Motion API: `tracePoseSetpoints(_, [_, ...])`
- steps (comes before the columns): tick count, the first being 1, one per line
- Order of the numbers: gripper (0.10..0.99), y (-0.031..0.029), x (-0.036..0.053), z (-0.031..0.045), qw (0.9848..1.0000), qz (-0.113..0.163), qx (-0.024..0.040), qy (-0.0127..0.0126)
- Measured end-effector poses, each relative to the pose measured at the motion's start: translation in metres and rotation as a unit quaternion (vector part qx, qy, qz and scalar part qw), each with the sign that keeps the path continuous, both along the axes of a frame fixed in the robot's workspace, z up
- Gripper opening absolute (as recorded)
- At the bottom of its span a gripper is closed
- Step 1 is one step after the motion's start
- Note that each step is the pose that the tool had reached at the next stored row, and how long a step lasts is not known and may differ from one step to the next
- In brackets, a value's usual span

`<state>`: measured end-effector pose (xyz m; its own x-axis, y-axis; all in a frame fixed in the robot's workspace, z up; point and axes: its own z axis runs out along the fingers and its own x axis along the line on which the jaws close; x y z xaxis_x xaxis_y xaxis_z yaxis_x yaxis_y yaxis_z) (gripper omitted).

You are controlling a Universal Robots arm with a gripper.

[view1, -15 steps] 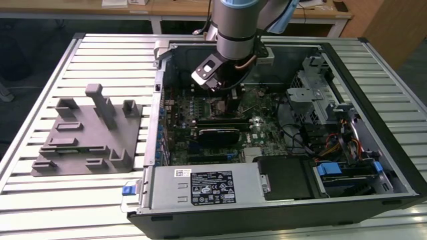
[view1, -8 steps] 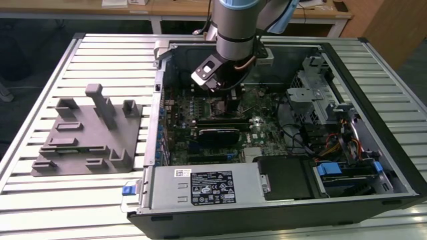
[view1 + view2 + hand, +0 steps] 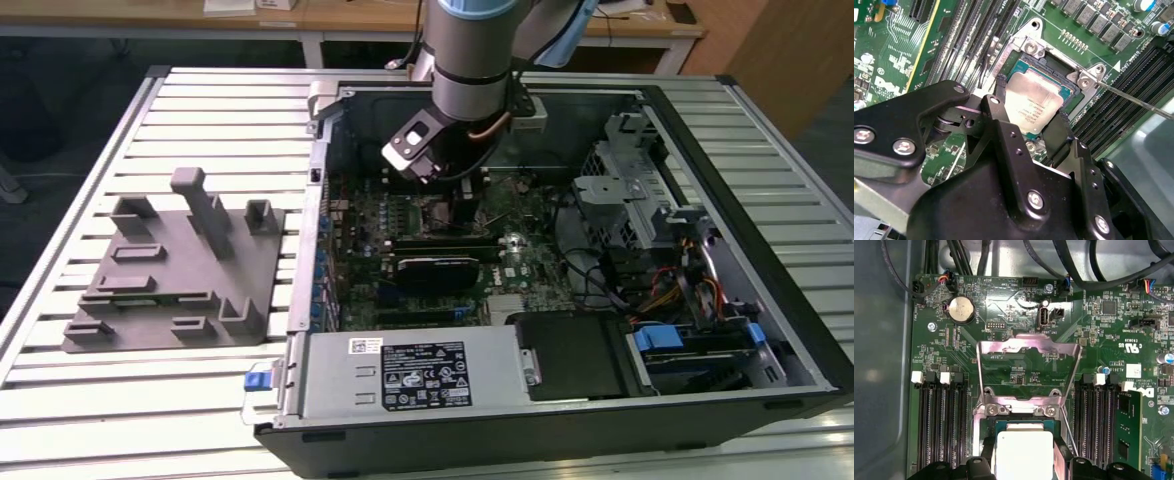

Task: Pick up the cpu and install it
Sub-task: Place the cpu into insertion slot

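Presently the cpu (image 3: pixel 1034 102), a small flat square chip with a pale silver-grey metal top, lies level within the green-framed socket (image 3: pixel 1053 64) of the green motherboard (image 3: pixel 1004 305). The black two-fingered end effector (image 3: pixel 1030 111) straddles it in both wrist views, one finger against each of two opposite edges; it appears closed onto the chip, holding nothing else. The bright steel load plate (image 3: pixel 1026 347) stands hinged up clear of the socket, and the thin wire retention lever (image 3: pixel 1134 97) is swung aside.

Assessment: picking up is done; seating the chip in the socket is the step in hand, and it looks at or near full depth. Any further motion calls for keeping the chip flat and square to the socket, without side drag.

The open black computer case (image 3: pixel 747 330) lies toward the slatted metal table's (image 3: pixel 200 120) edge at the exterior view's right. A grey moulded plastic fixture (image 3: pixel 174 270) sits toward the opposite edge.
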<state>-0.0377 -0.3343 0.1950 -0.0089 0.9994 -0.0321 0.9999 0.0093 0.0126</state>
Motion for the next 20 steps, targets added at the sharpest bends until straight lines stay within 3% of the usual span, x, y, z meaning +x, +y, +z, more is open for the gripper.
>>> tracePoseSetpoints(20, [0.541,0.0003,-0.0009,-0.0016,1.0000,-0.005,0.0028,0.0000])
